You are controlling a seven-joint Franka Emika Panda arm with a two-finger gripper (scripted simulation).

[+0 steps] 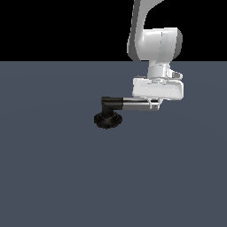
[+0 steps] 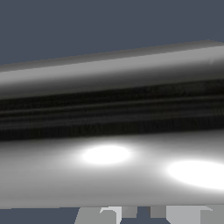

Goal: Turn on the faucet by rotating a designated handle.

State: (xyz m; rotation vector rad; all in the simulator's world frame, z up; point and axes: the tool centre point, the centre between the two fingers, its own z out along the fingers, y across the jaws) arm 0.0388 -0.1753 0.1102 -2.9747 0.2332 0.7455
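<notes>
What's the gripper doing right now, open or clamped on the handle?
Gripper: down at the far end of the handle, but whether the fingers are open or shut on the bar cannot be told from either view.

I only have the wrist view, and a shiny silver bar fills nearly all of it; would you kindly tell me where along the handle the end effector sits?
Observer: In the exterior view the end effector is at the free end of the handle, away from the black elbow.
Operator: Thank you. How does the handle lie?
Observer: Roughly level, reaching from the elbow toward the exterior view's right.
Operator: And what is under the elbow?
Observer: A round black base standing on the grey floor, to the exterior view's left of the end effector.
</notes>
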